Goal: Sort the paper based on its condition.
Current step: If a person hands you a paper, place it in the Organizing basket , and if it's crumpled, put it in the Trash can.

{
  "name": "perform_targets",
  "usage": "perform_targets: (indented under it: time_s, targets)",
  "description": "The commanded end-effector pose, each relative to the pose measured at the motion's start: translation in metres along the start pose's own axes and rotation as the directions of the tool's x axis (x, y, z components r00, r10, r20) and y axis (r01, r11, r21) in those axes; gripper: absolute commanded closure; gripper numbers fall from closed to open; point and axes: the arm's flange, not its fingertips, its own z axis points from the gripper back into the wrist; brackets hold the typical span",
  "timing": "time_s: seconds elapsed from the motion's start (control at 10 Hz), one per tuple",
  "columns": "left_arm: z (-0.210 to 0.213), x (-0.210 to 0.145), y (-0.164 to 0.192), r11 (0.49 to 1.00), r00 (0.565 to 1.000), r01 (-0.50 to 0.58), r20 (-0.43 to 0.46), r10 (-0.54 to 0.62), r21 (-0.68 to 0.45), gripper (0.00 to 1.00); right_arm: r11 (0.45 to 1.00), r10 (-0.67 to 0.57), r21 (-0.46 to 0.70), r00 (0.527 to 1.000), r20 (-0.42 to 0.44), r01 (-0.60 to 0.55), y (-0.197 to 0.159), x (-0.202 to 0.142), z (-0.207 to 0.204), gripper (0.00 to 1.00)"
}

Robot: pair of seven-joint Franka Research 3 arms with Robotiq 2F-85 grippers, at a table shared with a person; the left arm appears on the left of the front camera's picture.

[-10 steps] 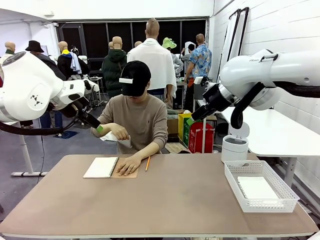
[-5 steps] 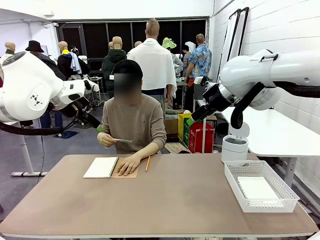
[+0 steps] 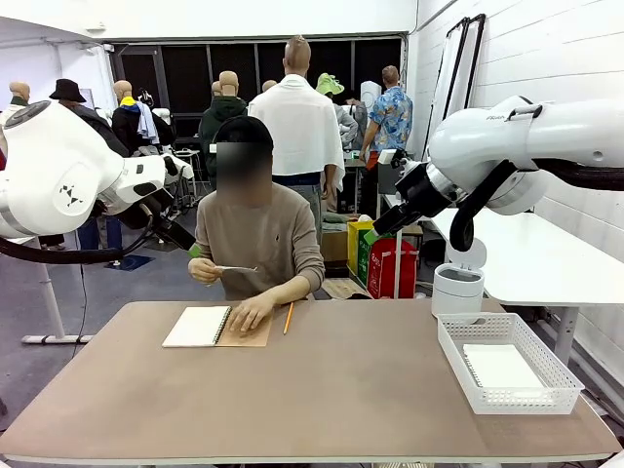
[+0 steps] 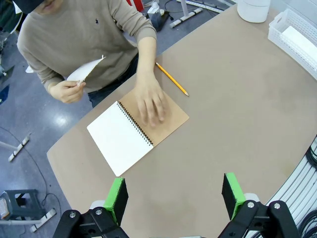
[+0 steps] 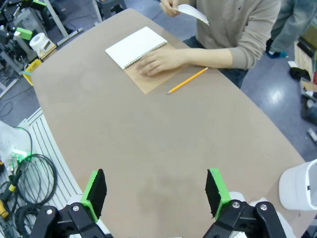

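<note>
The person at the far side holds a torn white paper (image 3: pixel 236 268) (image 4: pixel 88 70) (image 5: pixel 193 13) in one raised hand, off the table. Their other hand (image 3: pixel 252 314) presses on the open spiral notebook (image 3: pixel 198 326) (image 4: pixel 123 136) (image 5: pixel 136 46) with its brown cover. Another white paper (image 3: pixel 501 367) lies flat in the white basket (image 3: pixel 458 375). My left gripper (image 4: pixel 174 192) hangs high over the near table edge, open and empty. My right gripper (image 5: pixel 154 191) is also raised high above the table, open, with nothing between its pads.
A yellow pencil (image 3: pixel 288 318) (image 4: pixel 172 79) (image 5: pixel 187 80) lies right of the notebook. A white cylindrical bin (image 3: pixel 457 290) stands behind the basket at the right. The wide brown tabletop (image 3: pixel 341 390) between notebook and basket is bare.
The person has lifted their head and brought the torn paper from near their chest to a flat hold out in front of them. Both arms stay still.
</note>
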Motion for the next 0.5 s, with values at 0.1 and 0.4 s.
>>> perform_targets:
  time_s: [0.1,0.4]
  targets:
    - [0.0006,0.0003,0.0013,1.0,1.0,0.002,0.012,-0.002,-0.006,0.0,1.0,0.001,-0.001,1.0,0.001,-0.001,0.0004,0.0,0.0005,0.0]
    - [0.0006,0.0003,0.0013,1.0,1.0,0.002,0.012,-0.002,-0.006,0.0,1.0,0.001,-0.001,1.0,0.001,-0.001,0.0004,0.0,0.0005,0.0]
